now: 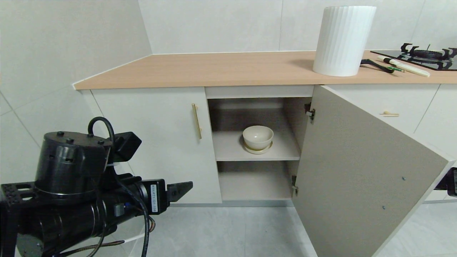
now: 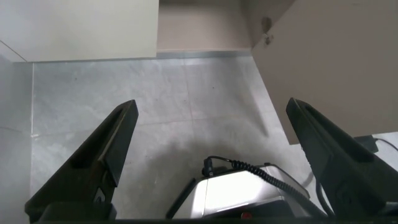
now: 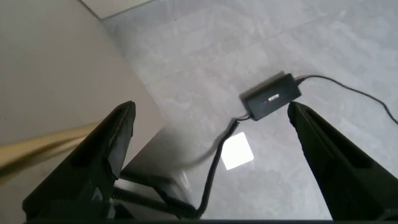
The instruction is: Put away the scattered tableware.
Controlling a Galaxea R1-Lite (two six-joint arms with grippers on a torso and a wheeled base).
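head view: the bowl (image 1: 257,135) is sitting on a plate (image 1: 249,149) on the upper shelf (image 1: 230,147) of the open cabinet (image 1: 295,121). the left gripper (image 2: 212,109) and right gripper (image 3: 211,111) are hanging above the floor (image 2: 186,87), jaws spread wide.

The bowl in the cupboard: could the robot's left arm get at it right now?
Probably yes: the cupboard door stands wide open, nothing stands before the bowl, and the left gripper is open.
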